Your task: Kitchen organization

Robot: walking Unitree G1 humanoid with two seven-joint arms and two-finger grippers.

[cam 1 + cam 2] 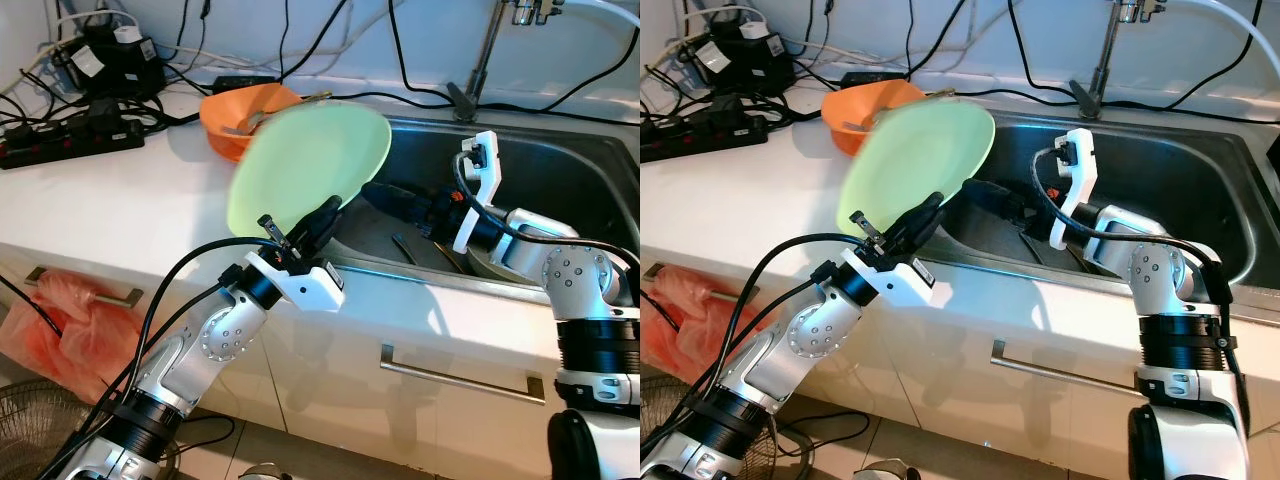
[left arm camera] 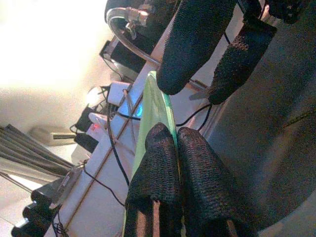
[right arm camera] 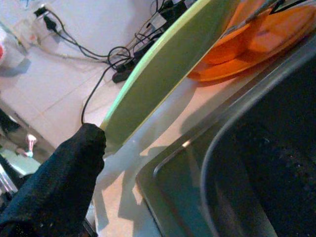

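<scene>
The left gripper (image 1: 318, 222), fingers pinched on the rim of one pale green plate (image 1: 310, 165), holds it tilted over the sink's (image 1: 560, 180) edge beside one orange bowl (image 1: 245, 112); right gripper (image 1: 400, 198) reaches over the basin, its finger spread impossible to judge.

Bright, even daylight; motion-blurred green plate (image 1: 310, 165); washed-out glare in left wrist view.

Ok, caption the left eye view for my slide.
Left gripper lifts a green plate by its rim over the counter beside the sink.

Home kitchen, steel sink (image 1: 560, 175), faucet (image 1: 482, 60), white counter (image 1: 130, 190), drawers (image 1: 460, 375)
</scene>
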